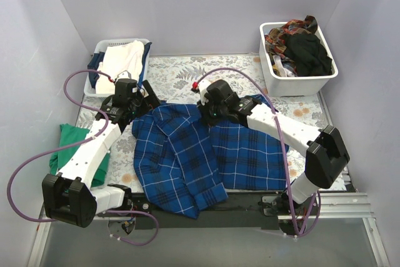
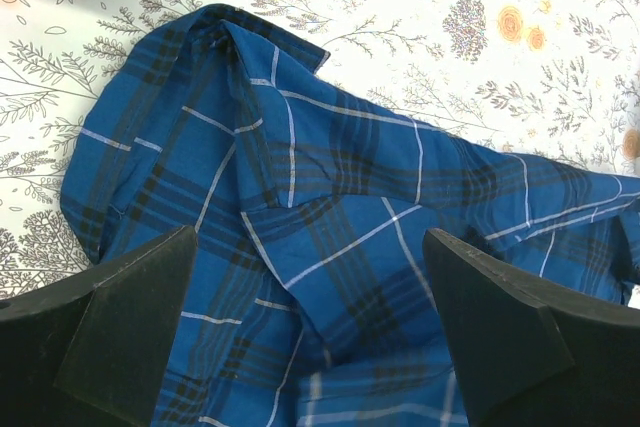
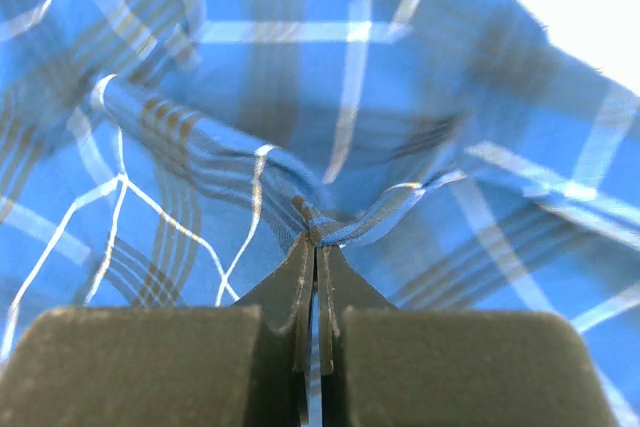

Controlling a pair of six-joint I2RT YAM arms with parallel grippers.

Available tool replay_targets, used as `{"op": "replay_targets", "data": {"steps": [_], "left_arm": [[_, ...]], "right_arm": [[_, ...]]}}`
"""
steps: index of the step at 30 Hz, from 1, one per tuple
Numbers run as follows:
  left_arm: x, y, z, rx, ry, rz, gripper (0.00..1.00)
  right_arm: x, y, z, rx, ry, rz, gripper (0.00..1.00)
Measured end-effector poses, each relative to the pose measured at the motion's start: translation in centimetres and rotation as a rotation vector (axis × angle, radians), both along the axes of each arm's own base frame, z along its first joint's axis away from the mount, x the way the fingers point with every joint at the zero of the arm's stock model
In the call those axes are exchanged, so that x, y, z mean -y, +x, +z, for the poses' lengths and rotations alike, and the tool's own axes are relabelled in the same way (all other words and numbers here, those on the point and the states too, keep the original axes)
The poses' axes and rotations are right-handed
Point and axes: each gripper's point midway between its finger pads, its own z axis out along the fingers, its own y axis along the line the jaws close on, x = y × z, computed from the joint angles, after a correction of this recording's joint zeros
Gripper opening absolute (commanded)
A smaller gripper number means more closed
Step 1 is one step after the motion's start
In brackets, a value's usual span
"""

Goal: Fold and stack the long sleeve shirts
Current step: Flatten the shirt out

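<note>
A dark blue plaid long sleeve shirt [image 1: 194, 154] lies rumpled across the middle of the floral table cloth [image 1: 181, 73]. My right gripper [image 1: 205, 112] sits at its top middle edge and is shut on a pinched fold of the plaid cloth [image 3: 330, 225]. My left gripper [image 1: 139, 105] hovers at the shirt's upper left corner. Its jaws stand wide open above the collar area [image 2: 300, 237], with nothing between the fingers [image 2: 130, 317].
A white basket [image 1: 119, 60] at the back left holds folded white and blue cloth. A white bin [image 1: 297, 60] at the back right holds a heap of dark and patterned clothes. A green cloth [image 1: 75, 139] lies at the left edge.
</note>
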Motion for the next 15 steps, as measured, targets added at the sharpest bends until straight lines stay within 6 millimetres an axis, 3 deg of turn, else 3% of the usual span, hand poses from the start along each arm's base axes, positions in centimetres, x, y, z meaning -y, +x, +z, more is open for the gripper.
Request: {"op": "replay_targets", "data": {"steps": [5,12,15], "left_arm": [[0.0,0.0,0.0,0.0,0.005,-0.003,0.98],[0.0,-0.1,-0.1,-0.004,0.005,-0.004,0.98],[0.0,-0.1,-0.1,-0.004,0.003,-0.007,0.98]], "right_arm": [[1.8,7.1,4.5,0.219,0.011,-0.216,0.01],[9.0,22.7,10.9,0.387,0.161,-0.643,0.01],[9.9,27.7,12.2,0.428,0.213,-0.709,0.01]]}}
